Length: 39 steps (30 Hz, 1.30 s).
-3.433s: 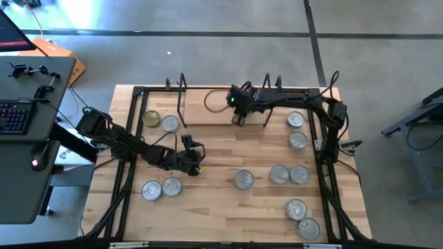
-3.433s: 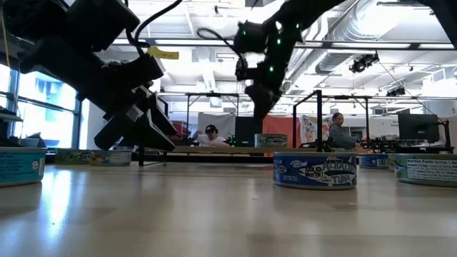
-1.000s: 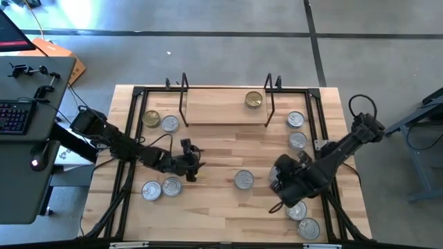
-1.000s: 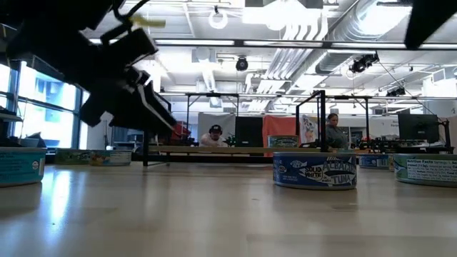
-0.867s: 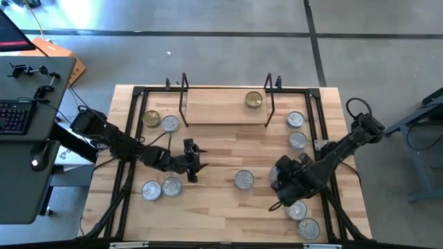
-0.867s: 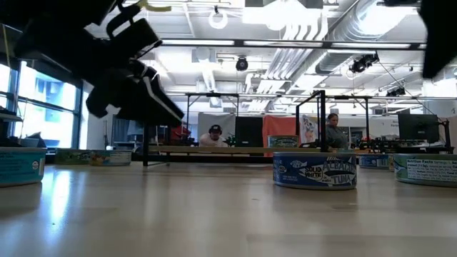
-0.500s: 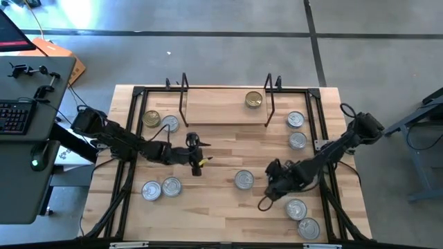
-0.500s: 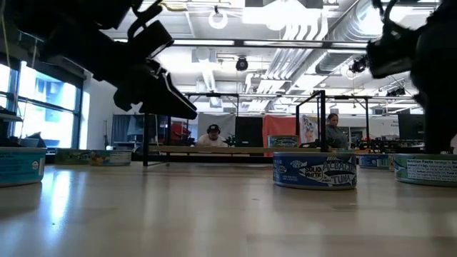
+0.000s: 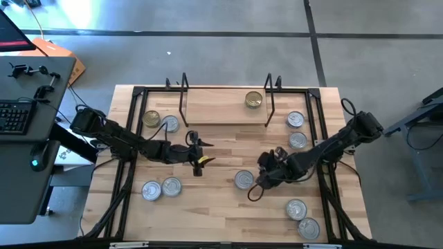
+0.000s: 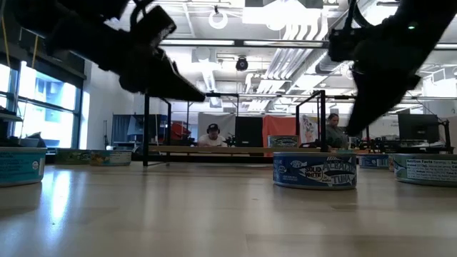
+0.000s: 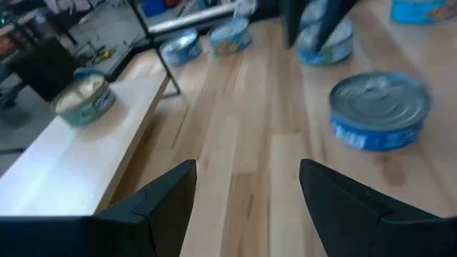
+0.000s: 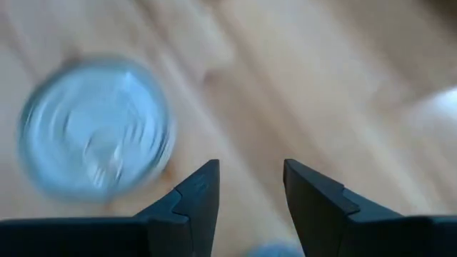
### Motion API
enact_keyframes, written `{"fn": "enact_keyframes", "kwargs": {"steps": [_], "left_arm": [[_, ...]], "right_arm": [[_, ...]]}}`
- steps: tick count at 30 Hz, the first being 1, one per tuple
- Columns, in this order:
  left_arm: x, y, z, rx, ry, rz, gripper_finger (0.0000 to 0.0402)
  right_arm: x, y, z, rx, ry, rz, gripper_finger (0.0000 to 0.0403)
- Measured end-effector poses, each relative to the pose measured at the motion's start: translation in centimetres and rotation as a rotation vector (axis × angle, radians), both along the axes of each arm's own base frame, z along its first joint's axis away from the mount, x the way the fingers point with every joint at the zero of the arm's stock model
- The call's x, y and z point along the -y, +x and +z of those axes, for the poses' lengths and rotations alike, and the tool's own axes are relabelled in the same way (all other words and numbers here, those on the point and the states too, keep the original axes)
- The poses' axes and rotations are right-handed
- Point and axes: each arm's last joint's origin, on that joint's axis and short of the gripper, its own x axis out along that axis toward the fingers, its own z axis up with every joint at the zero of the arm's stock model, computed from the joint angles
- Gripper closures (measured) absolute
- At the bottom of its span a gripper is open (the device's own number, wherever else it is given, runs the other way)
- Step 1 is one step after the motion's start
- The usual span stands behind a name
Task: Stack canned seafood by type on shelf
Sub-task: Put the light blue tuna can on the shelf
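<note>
Several short round tins stand on their bases around the tabletop. One gold-lidded tin (image 9: 254,100) stands on the shelf (image 9: 214,107) at the far edge; another gold-lidded one (image 9: 151,119) stands left of the shelf beside a silver tin (image 9: 169,124). A silver-lidded tin (image 9: 243,180) stands mid-table and also shows in the low view (image 10: 314,170). My left gripper (image 9: 199,156) hangs open above the boards left of centre; its wrist view (image 11: 246,171) looks toward that tin (image 11: 378,107). My right gripper (image 9: 262,176) hovers open just right of the same tin (image 12: 96,128).
More silver tins stand at the near left (image 9: 160,188), the near right (image 9: 302,217) and the far right (image 9: 297,130). My right arm (image 9: 325,149) stretches across the right side and hides boards beneath it. A black frame rail (image 9: 131,138) runs along the table's edges.
My right gripper has swung from the shelf toward the table's middle, ending beside the central silver tin, with its arm stretched out low. My left gripper has drifted a little to the right and upward, turning as it went. The tin on the shelf has moved a little to the right; no other tin has moved.
</note>
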Motion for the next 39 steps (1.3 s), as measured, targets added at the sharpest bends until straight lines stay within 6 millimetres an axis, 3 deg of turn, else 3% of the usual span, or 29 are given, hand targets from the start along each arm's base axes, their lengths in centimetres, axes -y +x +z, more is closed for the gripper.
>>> {"fn": "enact_keyframes", "kwargs": {"steps": [4, 8, 11, 18, 22, 26, 30, 39], "left_arm": [[1.0, -0.7, 1.0, 0.03, -0.005, 0.023, 0.0161], [1.7, -2.4, 1.5, 0.019, -0.052, 0.192, 0.0161], [2.1, -4.4, 1.7, -0.004, -0.147, 0.319, 0.0161], [3.6, -10.1, 2.2, -0.071, -0.376, 0.44, 0.0161], [5.0, -12.8, 2.6, -0.078, -0.477, 0.4, 0.0161], [6.0, -14.1, 3.0, -0.143, -0.499, 0.282, 0.0161], [6.7, -14.6, 2.7, -0.249, -0.537, 0.212, 0.0161], [7.7, -13.2, -0.3, -0.302, -0.544, 0.363, 0.0161]], "right_arm": [[-0.1, 1.0, 0.4, 0.108, -0.001, 0.01, 0.0253], [-0.2, 2.3, 1.0, 0.184, 0.046, 0.092, 0.0242], [-0.1, 3.1, 1.4, 0.226, 0.075, 0.177, 0.0225], [0.5, 4.4, 2.1, 0.293, 0.022, 0.348, 0.0183], [1.0, 5.0, 2.6, 0.336, -0.023, 0.388, 0.0174], [1.1, 5.7, 2.7, 0.379, -0.03, 0.453, 0.0174], [0.5, 7.1, 1.2, 0.402, -0.015, 0.57, 0.0174], [0.8, 10.2, -5.0, 0.394, -0.09, 0.604, 0.0174]]}}
